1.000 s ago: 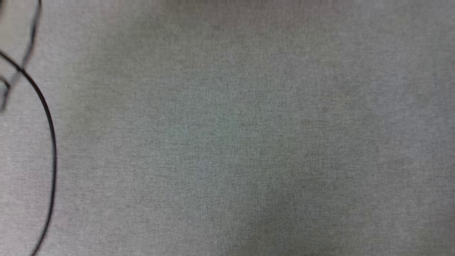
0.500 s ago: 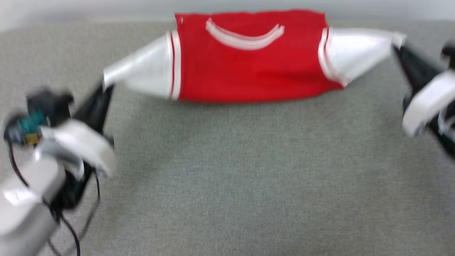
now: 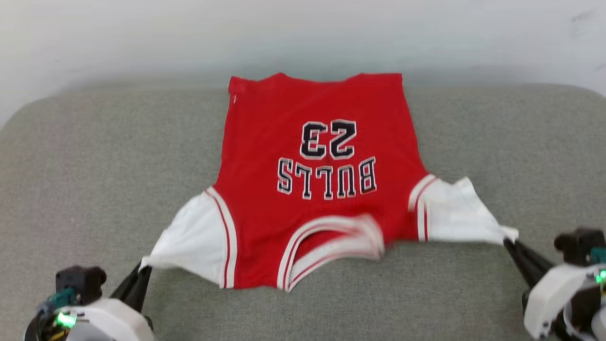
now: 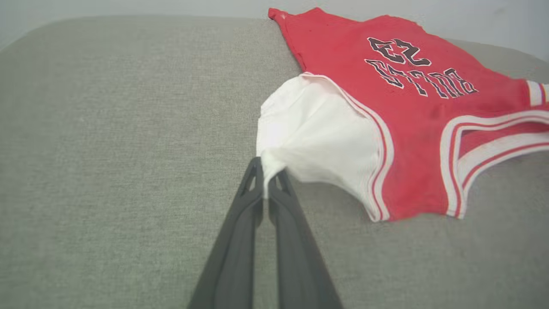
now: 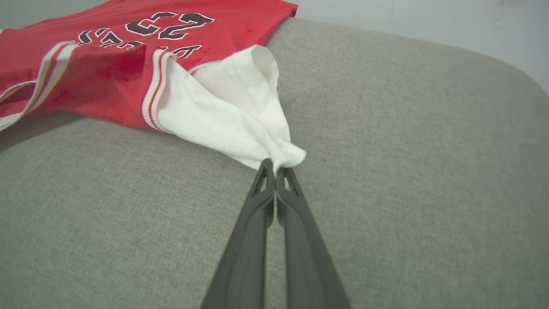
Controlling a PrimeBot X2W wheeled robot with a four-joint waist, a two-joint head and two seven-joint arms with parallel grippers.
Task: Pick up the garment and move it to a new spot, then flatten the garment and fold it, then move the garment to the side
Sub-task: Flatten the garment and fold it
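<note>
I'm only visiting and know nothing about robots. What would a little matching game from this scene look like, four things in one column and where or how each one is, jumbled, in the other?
1. left fingers
2. black lettering
3. striped neckline
4. hem of the garment

A. far end, by the pale wall
B. upside down in the head view
C. shut on a white sleeve tip
D. near edge, between both sleeves

Pairs: 1-C, 2-B, 3-D, 4-A.
</note>
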